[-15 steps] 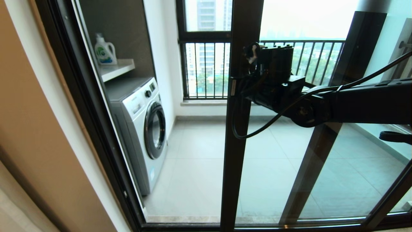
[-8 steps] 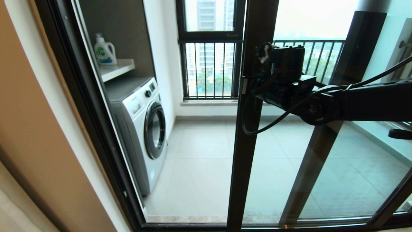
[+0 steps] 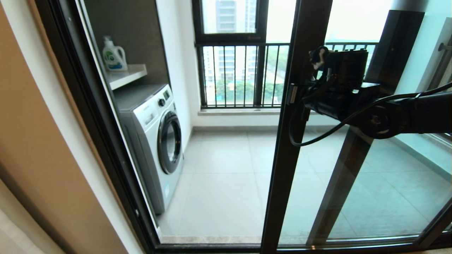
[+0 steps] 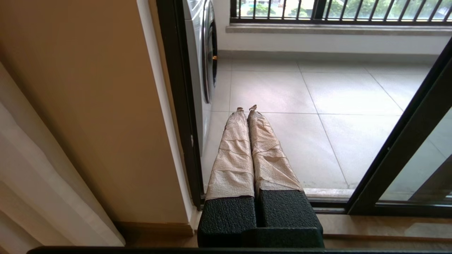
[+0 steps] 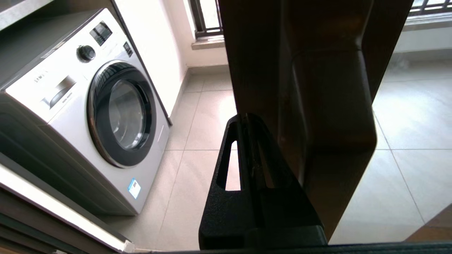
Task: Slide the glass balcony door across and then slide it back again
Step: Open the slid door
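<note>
The glass balcony door (image 3: 370, 197) has a dark brown upright (image 3: 293, 151) standing right of the view's middle, with the doorway open to its left. My right gripper (image 3: 301, 94) is at handle height against that upright. In the right wrist view the right gripper (image 5: 247, 118) is shut with nothing between its fingers, lying alongside the upright's edge next to the raised dark handle (image 5: 328, 106). My left gripper (image 4: 246, 108) is shut and empty, its paper-wrapped fingers (image 4: 233, 148) low near the doorway's left frame. It is out of the head view.
A washing machine (image 3: 155, 141) stands on the balcony's left, under a shelf with a detergent bottle (image 3: 113, 56). A black-framed window with railing bars (image 3: 240, 74) is at the back. The fixed door frame (image 3: 99, 134) and a tan wall (image 4: 88, 106) are on the left.
The door's upright has slid to the right together with my right gripper and arm, widening the open doorway. More of the railing shows left of the upright.
</note>
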Robot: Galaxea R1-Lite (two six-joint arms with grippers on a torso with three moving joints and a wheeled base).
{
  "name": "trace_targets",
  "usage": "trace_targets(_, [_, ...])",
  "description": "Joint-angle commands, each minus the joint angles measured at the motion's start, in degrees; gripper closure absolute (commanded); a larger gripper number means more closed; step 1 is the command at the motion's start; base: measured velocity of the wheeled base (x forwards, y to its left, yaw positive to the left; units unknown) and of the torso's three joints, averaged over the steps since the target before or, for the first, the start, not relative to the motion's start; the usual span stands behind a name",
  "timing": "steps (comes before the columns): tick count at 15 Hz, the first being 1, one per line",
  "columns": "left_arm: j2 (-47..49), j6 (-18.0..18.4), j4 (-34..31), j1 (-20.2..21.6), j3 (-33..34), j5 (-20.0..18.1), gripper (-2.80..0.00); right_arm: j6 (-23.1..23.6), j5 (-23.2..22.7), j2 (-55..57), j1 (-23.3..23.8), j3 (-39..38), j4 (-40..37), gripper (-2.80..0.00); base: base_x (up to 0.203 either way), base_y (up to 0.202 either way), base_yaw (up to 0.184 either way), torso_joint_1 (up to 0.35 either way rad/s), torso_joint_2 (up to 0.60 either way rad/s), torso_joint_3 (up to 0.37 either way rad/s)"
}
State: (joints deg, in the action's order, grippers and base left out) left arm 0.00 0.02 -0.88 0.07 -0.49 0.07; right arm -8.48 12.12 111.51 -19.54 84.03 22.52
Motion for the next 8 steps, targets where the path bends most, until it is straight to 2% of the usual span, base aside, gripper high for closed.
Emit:
trace_targets(1, [0.09,-0.02,0.00,0.01,0.05,0.01,0.00,0.16,-0.25,-3.09,0.45,-0.99,0.16,0.00,0.000,0.000,0.000,0.000,0.00,0.000])
trace_targets(8, [0.09,0.06,0.00,0.01,0.03,0.01,0.00,1.86,-0.11,1.53,-1.95,3.52,0.16,0.00,0.000,0.000,0.000,0.000,0.00,0.000])
